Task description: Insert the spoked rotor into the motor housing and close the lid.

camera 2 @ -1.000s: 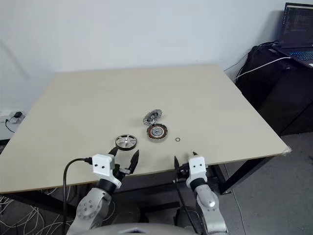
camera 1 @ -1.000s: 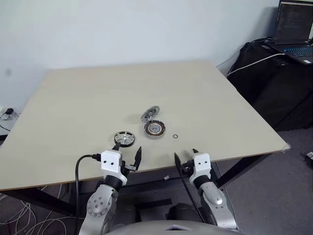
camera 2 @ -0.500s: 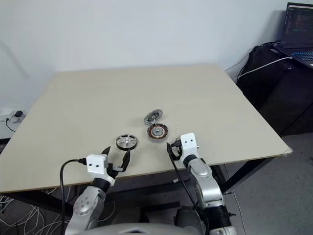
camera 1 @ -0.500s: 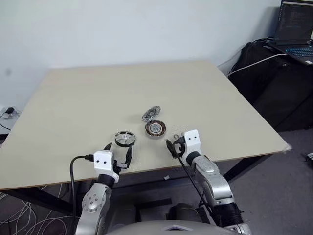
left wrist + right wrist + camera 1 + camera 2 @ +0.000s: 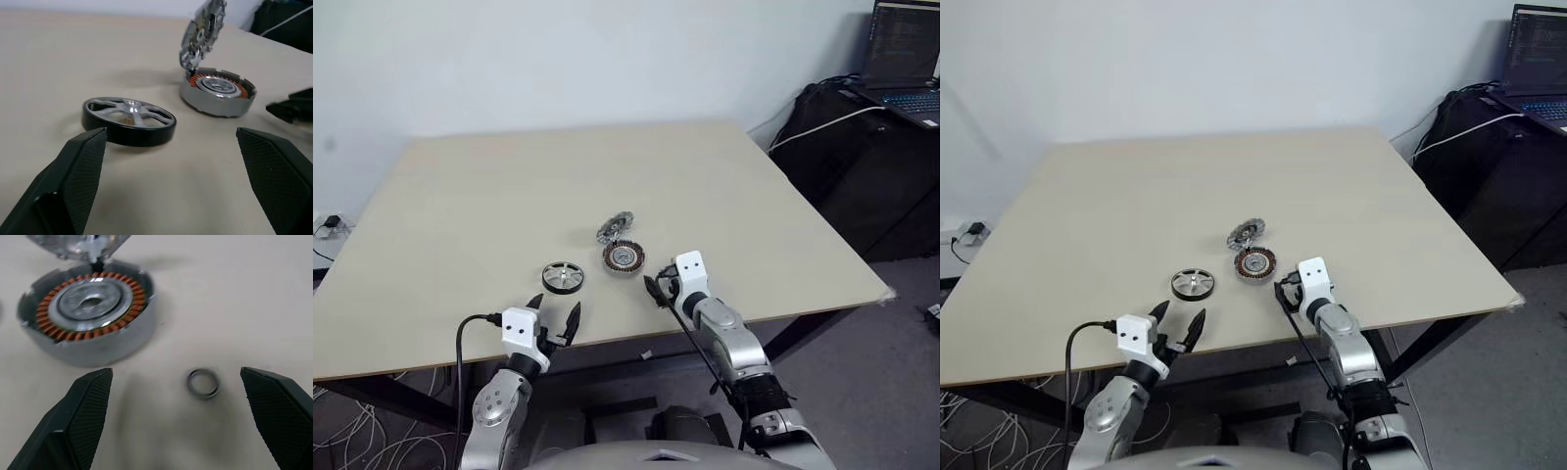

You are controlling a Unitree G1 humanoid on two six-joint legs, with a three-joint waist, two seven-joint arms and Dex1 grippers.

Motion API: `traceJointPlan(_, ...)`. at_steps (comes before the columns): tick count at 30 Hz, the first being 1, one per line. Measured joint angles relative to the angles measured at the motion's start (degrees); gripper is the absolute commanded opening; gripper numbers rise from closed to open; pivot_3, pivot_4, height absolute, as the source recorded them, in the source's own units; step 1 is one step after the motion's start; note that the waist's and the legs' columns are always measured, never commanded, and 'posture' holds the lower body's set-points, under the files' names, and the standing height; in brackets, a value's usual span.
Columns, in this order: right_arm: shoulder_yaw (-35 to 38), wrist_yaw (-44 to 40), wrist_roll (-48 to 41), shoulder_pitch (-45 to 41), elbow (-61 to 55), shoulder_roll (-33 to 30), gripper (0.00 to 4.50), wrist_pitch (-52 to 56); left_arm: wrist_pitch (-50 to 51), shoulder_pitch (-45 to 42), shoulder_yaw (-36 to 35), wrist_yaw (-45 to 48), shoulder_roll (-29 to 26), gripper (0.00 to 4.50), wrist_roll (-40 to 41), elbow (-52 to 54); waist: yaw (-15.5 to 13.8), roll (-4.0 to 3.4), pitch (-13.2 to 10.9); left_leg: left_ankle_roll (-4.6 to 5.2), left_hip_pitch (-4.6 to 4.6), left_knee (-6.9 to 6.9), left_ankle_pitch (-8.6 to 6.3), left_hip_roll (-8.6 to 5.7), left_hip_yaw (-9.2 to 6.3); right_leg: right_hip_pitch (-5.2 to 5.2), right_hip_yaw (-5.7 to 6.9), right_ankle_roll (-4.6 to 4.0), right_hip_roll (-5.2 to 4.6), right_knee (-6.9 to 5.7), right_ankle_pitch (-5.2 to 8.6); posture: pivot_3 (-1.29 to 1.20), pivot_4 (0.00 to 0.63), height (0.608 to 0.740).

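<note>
The spoked rotor [image 5: 562, 276] lies flat on the table, black rim around silver spokes. To its right sits the motor housing [image 5: 623, 257], with copper windings around a silver centre. The lid [image 5: 615, 227] stands tilted up at the housing's far edge. My left gripper [image 5: 555, 308] is open at the table's near edge, just short of the rotor [image 5: 128, 121]. My right gripper [image 5: 658, 287] is open and low over the table, close to the housing [image 5: 88, 313] on its near right. A small washer ring [image 5: 203, 383] lies between its fingers.
The wooden table [image 5: 489, 196] stretches wide and bare behind the parts, with its near edge under my wrists. A black stand with a laptop [image 5: 901, 59] and cables is off the table's far right corner.
My right gripper has moved forward from the table's edge over the washer, toward the housing. My left gripper has sunk a little and drifted left. The parts have not moved.
</note>
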State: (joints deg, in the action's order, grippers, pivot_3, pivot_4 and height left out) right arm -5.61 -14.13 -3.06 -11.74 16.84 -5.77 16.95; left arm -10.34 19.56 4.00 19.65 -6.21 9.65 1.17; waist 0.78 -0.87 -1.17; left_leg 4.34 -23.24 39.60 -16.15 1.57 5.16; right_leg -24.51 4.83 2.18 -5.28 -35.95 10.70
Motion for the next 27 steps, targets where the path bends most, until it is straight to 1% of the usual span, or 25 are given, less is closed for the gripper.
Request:
traceJointPlan(9,0.32,-0.88,0.02,-2.97,5.71,-0.49,4.5,-1.76,0.05,0.24,0.12,0.29,0.31,4.47,-0.02,-0.13,0.06,-0.01,0.0,0.07,0.0,0.0,0.04,0.0,0.02,0.0,-0.02,0.0,0.0,-0.01,-0.01,0.0,0.0,0.74)
traceJointPlan(21,1.92,-0.92,0.18,-8.68,15.08,-0.25,4.5,-3.91,7.51,3.6,2.85,-3.1,0.37,4.47,-0.58,12.62,0.44,-0.03,0.0,0.07,0.0,0.0,0.04,0.0,0.03,-0.01,-0.05,0.0,0.01,-0.01,-0.01,0.0,0.0,0.74)
traceJointPlan(22,2.22,-0.92,0.14,-9.0,15.95,-0.2,4.11,-3.93,8.26,3.85,3.15,-3.44,0.37,4.5,-0.6,13.5,0.45,-0.03,0.0,0.07,0.01,0.0,0.04,0.0,0.03,-0.01,-0.05,-0.01,0.02,-0.02,-0.01,0.0,0.0,0.74)
traceJointPlan(24,2.41,-0.91,0.12,-9.06,16.29,-0.08,3.67,-3.94,9.14,4.18,3.39,-3.71,0.37,4.5,-0.63,14.55,0.47,-0.03,0.0,0.07,0.0,0.0,0.04,0.01,0.03,-0.01,-0.05,0.0,0.02,-0.02,-0.01,0.0,0.0,0.74)
traceJointPlan(25,2.62,-0.93,0.06,-9.08,16.35,0.0,3.29,-3.94,9.75,4.42,3.44,-4.01,0.37,4.5,-0.66,15.38,0.52,-0.03,0.0,0.07,0.01,0.0,0.04,0.01,0.03,-0.01,-0.06,0.0,0.02,-0.02,-0.01,0.0,0.0,0.74)
traceJointPlan(27,2.77,-0.96,-0.07,-9.07,16.4,0.04,2.7,-3.93,10.58,4.55,3.59,-4.66,0.36,4.5,-0.68,16.6,0.56,-0.03,0.0,0.07,0.01,0.0,0.04,0.01,0.03,0.0,-0.06,0.0,0.02,-0.02,-0.01,0.0,0.0,0.74)
